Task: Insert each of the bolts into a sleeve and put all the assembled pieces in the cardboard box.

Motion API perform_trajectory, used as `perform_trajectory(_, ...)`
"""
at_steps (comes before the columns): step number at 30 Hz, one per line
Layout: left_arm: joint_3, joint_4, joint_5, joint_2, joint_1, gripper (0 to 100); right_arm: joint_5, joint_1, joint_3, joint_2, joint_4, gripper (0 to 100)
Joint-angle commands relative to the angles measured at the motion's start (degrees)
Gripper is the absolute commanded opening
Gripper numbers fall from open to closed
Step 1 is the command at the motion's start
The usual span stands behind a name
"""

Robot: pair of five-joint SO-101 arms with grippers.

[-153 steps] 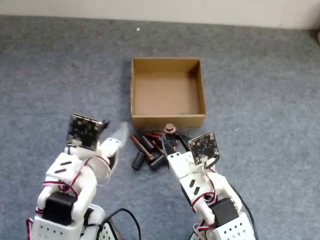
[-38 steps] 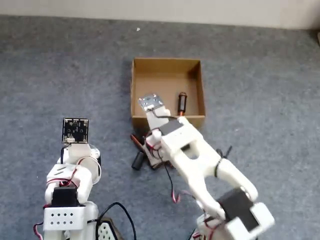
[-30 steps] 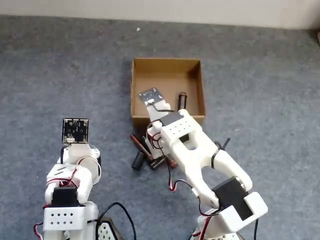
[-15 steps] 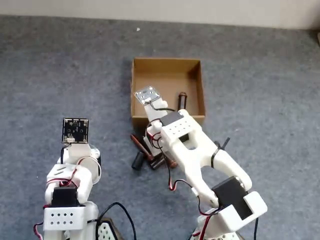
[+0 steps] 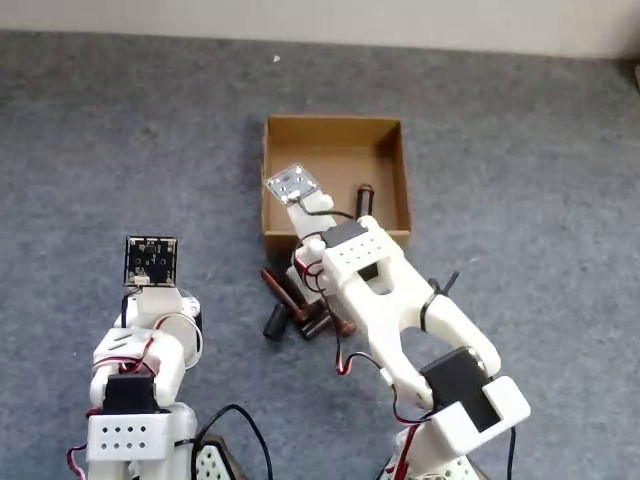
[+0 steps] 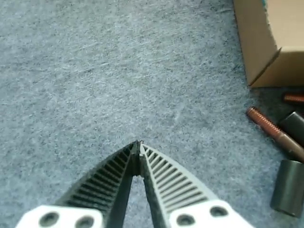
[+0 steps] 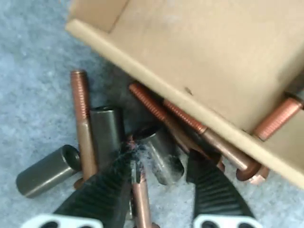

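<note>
Left claw (image 6: 139, 151) is pressed tight together, its ribbed fingers over fuzzy grey carpet (image 6: 118, 71). Right claw (image 7: 161, 164) is partly open, right above the pile: smooth dark sleeves (image 7: 45, 171) and threaded copper bolts (image 7: 80, 114) lie jumbled on the carpet against the cardboard box (image 5: 335, 123), at its near wall. From the high view, the white right arm (image 5: 400, 300) covers half that pile. Further out, inside the box near its right wall, lies one assembled piece (image 5: 364, 203), its near end hard to make out. Beyond the box, more carpet, then a pale wall (image 5: 400, 20).
</note>
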Motion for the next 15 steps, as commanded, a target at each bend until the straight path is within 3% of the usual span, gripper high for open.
perform_trajectory(1,-0.2,-1.4,-0.9,-0.6,-0.9,1,0.8,0.4,-1.5,-0.4,-2.6,1.4)
perform_trajectory(15,-0.1,-1.5,-0.9,-0.6,-0.9,1,0.8,0.3,-0.2,-0.8,-1.3,2.0)
